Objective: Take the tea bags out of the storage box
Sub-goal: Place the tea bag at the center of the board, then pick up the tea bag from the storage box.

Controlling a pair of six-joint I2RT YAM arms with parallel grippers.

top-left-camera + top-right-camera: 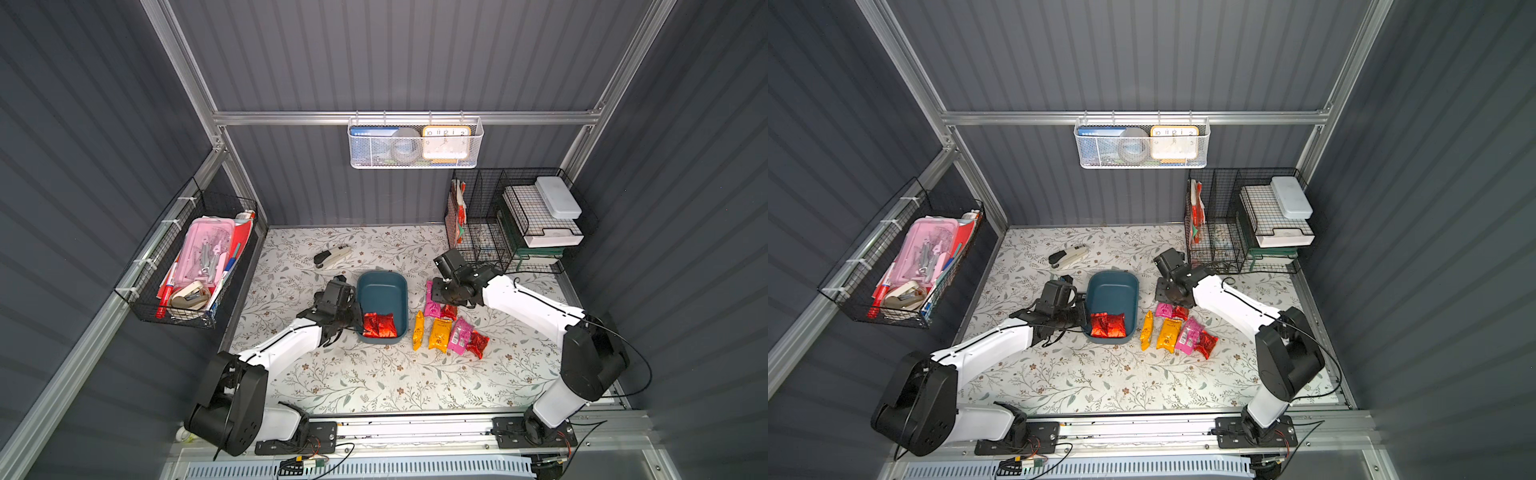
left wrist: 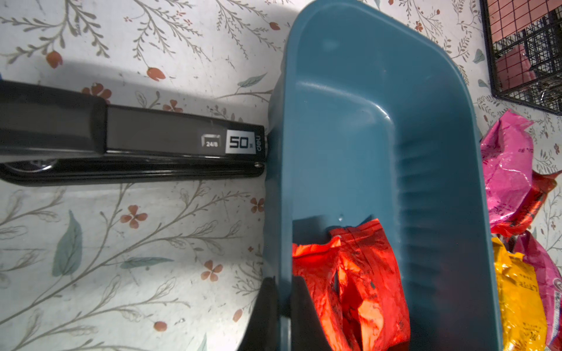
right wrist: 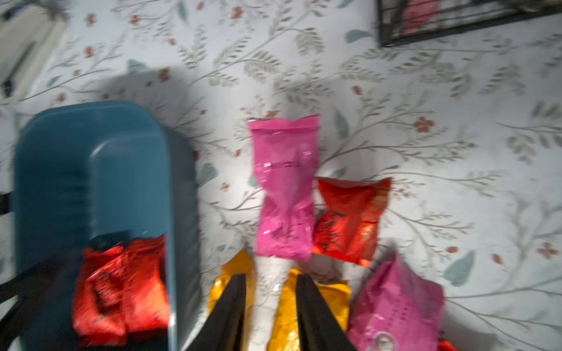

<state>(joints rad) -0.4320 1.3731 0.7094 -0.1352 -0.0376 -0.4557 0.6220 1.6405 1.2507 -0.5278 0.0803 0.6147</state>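
The dark teal storage box (image 1: pixel 382 291) (image 1: pixel 1113 291) stands mid-table. Two red tea bags (image 1: pixel 379 325) (image 2: pixel 359 282) lie at its near end. My left gripper (image 1: pixel 358 320) (image 2: pixel 284 304) is shut on the box's left wall, one finger inside and one outside. Right of the box several tea bags lie on the table: pink (image 1: pixel 432 309) (image 3: pixel 284 188), red (image 1: pixel 449 311) (image 3: pixel 349 218), two orange (image 1: pixel 418 330) (image 1: pixel 440 334), another pink (image 1: pixel 460 336) and another red (image 1: pixel 477 344). My right gripper (image 1: pixel 435 296) (image 3: pixel 270 278) hovers over them, open, nothing between its fingers. The right wrist view is blurred.
A stapler (image 1: pixel 332 255) (image 2: pixel 137 142) lies behind the box on its left. Black wire baskets (image 1: pixel 498 220) stand at the back right, close behind my right arm. A wire basket of stationery (image 1: pixel 187 266) hangs on the left wall, a white mesh basket (image 1: pixel 415 143) on the back rail.
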